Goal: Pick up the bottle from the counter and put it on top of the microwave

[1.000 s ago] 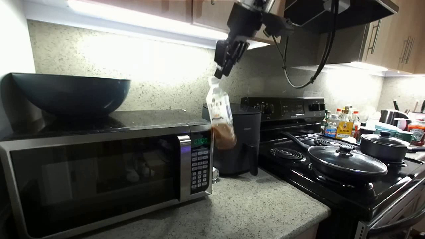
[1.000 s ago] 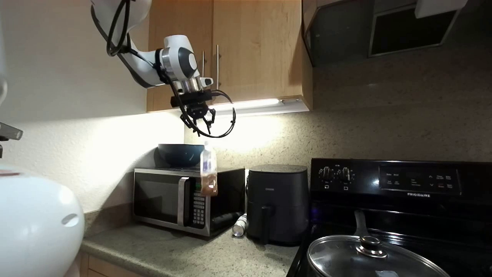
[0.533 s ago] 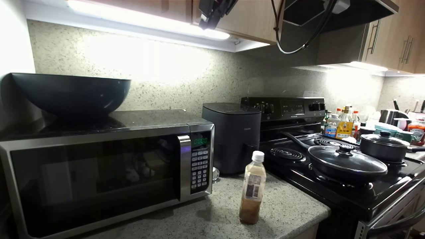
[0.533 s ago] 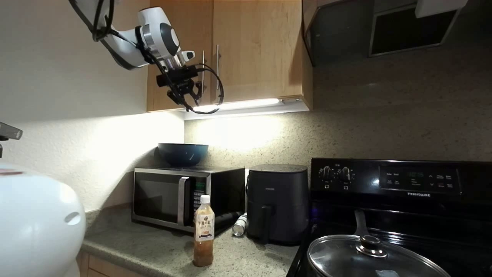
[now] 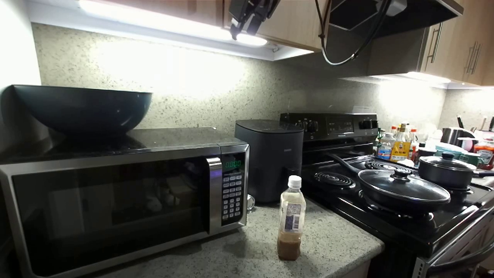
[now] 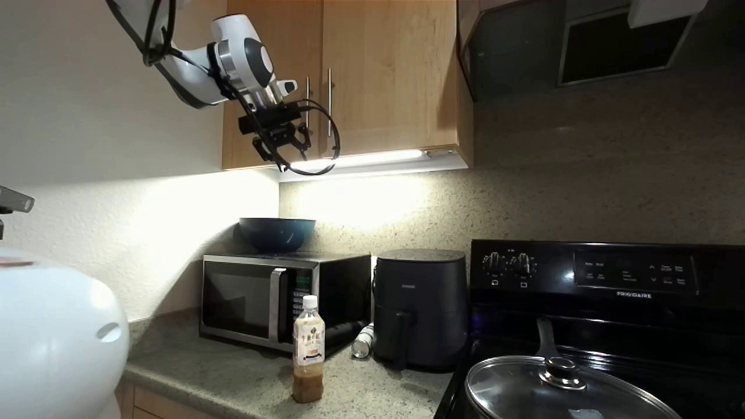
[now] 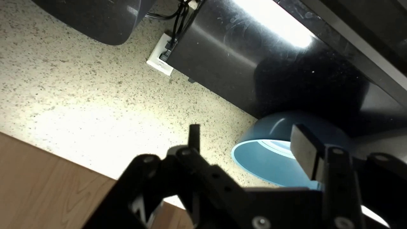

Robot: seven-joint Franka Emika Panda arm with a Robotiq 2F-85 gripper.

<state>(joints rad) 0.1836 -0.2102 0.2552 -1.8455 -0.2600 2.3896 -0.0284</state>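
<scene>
The bottle (image 5: 292, 220), clear with a white cap and brown liquid, stands upright on the grey speckled counter (image 5: 332, 243), in front of the microwave's right end. It shows in both exterior views, the bottle (image 6: 308, 349) with its white label turned this way there. Far above it, level with the cabinet's lower edge, is my gripper (image 6: 293, 164). In the wrist view its fingers stand well apart around nothing, and the gripper (image 7: 244, 133) points towards the microwave top (image 7: 222, 63). No bottle shows in that view. The microwave (image 5: 181, 137) has its bare top right half showing.
A dark blue bowl (image 5: 81, 110) occupies the left of the microwave top. Right of the microwave stands a black boxy appliance (image 5: 266, 162), with a small cylinder (image 6: 362, 343) lying between them. Wooden cabinets (image 6: 396, 87) hang close behind the gripper. A lidded pan (image 5: 403, 189) sits on the stove.
One second ago the bottle was tilted in mid-air just below the gripper; since half a second ago it stands on the counter. The gripper has risen and its jaws have spread.
</scene>
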